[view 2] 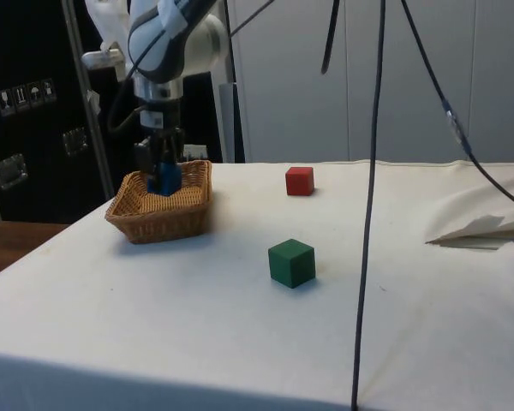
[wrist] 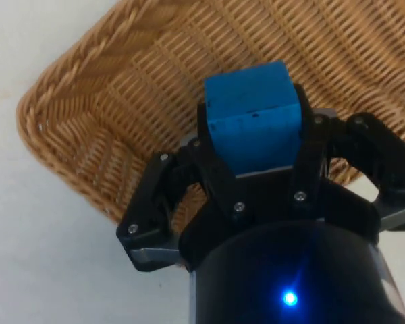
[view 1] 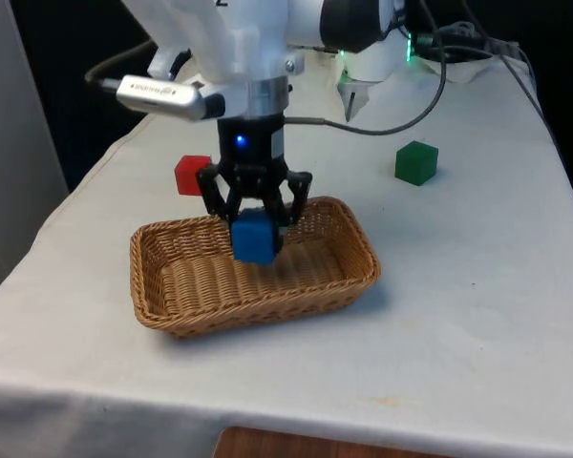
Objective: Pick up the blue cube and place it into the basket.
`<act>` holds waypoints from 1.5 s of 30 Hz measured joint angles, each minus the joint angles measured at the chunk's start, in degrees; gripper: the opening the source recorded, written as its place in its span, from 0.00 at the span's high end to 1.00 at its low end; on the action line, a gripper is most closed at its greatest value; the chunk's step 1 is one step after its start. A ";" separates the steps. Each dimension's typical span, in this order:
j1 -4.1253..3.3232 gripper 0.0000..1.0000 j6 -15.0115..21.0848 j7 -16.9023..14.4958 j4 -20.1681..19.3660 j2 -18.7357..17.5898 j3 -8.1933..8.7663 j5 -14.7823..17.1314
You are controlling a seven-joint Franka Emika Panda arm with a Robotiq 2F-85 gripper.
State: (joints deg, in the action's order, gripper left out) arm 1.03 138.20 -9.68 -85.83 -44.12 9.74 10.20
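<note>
Landmark: wicker basket (view 1: 162, 286), oblong, shallow, open-topped, standing on the white-clothed worktop (view 1: 477, 315). All places below are given from it.

Blue cube (view 1: 252, 236): held above the basket's interior, over the middle of the floor, clear of the weave. In the wrist view the blue cube (wrist: 253, 118) sits between the fingers (wrist: 212, 165) with basket weave behind it on all sides. In the side view the blue cube (view 2: 164, 178) hangs at about rim height inside the basket (view 2: 167, 218); whether it has dipped below the rim cannot be told.

Hand (view 1: 256, 221): pointing straight down over the basket, fingers clamped on two opposite faces of the blue cube.

Red cube (view 1: 192, 175): on the worktop just beyond the basket's far wall, apart from it.

Green cube (view 1: 416, 162): on the worktop well apart from the basket, beyond it toward the front view's right.

Step in hand, as judged: the carry is finished and the placing is under way; pick-up is done, release is not yet done.

Next move, as judged: a short lowering toward the basket floor, then parting of the fingers so the cube drops inside, well within the rim. Afterwards a straight lift, so the fingers do not catch the rim.
</note>
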 measured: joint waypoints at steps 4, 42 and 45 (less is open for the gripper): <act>0.40 1.00 -0.06 -0.17 2.23 -2.12 0.11 0.80; 0.46 0.00 -0.06 -0.29 4.58 -5.44 0.29 1.83; 0.46 0.00 -0.06 -0.29 4.58 -5.44 0.29 1.83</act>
State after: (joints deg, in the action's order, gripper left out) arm 1.49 138.14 -9.97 -81.25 -49.56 10.03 12.03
